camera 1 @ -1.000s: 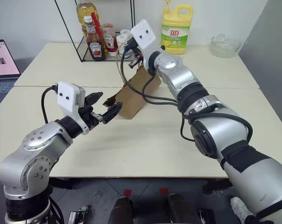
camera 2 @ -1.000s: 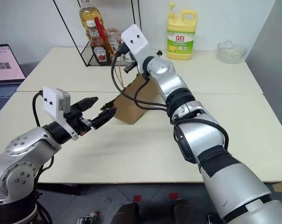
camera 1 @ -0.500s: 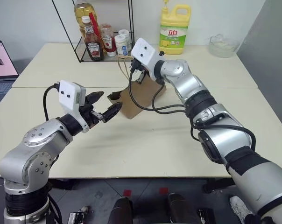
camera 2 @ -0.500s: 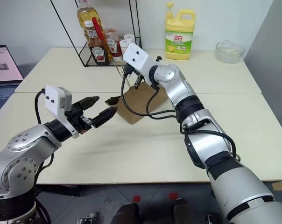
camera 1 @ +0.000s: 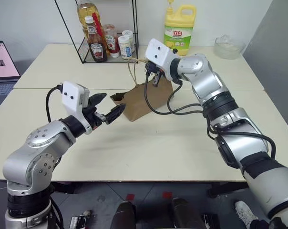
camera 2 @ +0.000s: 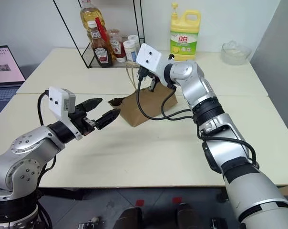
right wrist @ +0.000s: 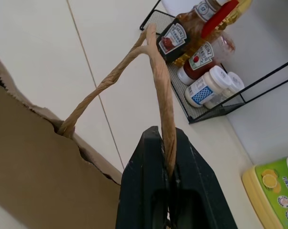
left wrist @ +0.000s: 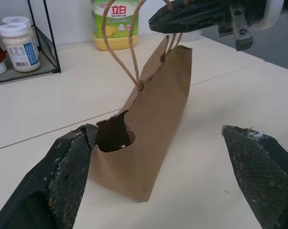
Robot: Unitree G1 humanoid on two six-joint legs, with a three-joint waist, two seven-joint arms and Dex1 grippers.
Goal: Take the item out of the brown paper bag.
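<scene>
The brown paper bag (camera 1: 145,98) stands on the cream table (camera 1: 149,143), its near end torn open in a dark hole (left wrist: 113,137). My right gripper (right wrist: 163,139) is shut on one of the bag's twisted loop handles (right wrist: 159,81) and holds it up above the bag's top edge. The same gripper shows over the bag (left wrist: 196,14) in the left wrist view. My left gripper (camera 1: 111,104) is open and level just short of the torn end, its fingers (left wrist: 70,176) spread wide and touching nothing. The item is hidden.
A wire rack (camera 1: 97,43) with ketchup, oil and small jars stands at the back left. A yellow detergent jug (camera 1: 179,28) is behind the bag and a glass bowl (camera 1: 228,46) sits at the back right. A laptop (camera 1: 3,64) lies at the left edge.
My right arm has drawn back to the right and rolled its wrist, still gripping the handle, and the bag now sits lower and flatter. The left gripper has stayed open in place.
</scene>
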